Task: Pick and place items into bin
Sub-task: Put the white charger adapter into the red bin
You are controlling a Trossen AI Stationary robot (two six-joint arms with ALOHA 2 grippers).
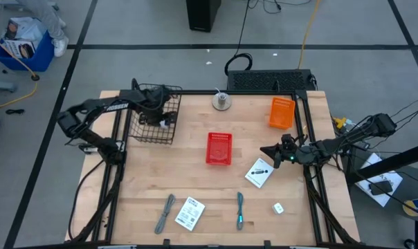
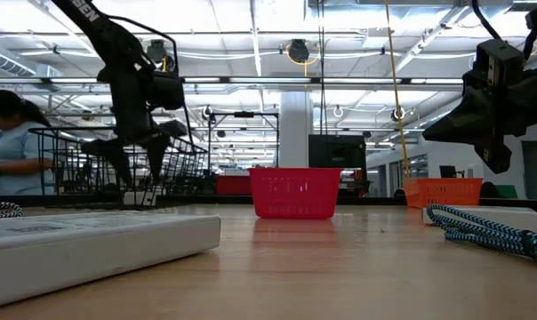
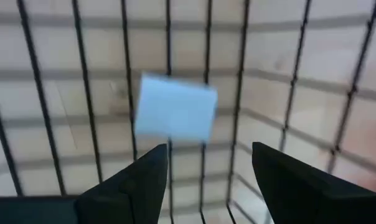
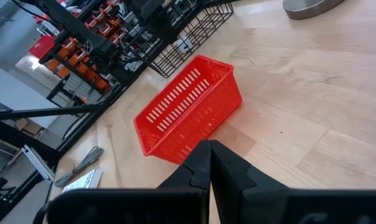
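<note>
White block (image 3: 175, 107) is seen inside the black wire basket (image 1: 156, 116), below the widely spread fingers (image 3: 129, 183) of the left gripper (image 1: 160, 114), apparently released there. Right gripper (image 1: 277, 153), fingers pressed together, is held above the tabletop (image 1: 216, 200) near a white packet (image 1: 259, 173).

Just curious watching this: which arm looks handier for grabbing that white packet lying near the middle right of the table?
Probably the right arm: its fingers hover just beside that packet, while the left fingers are over the wire basket.
</note>
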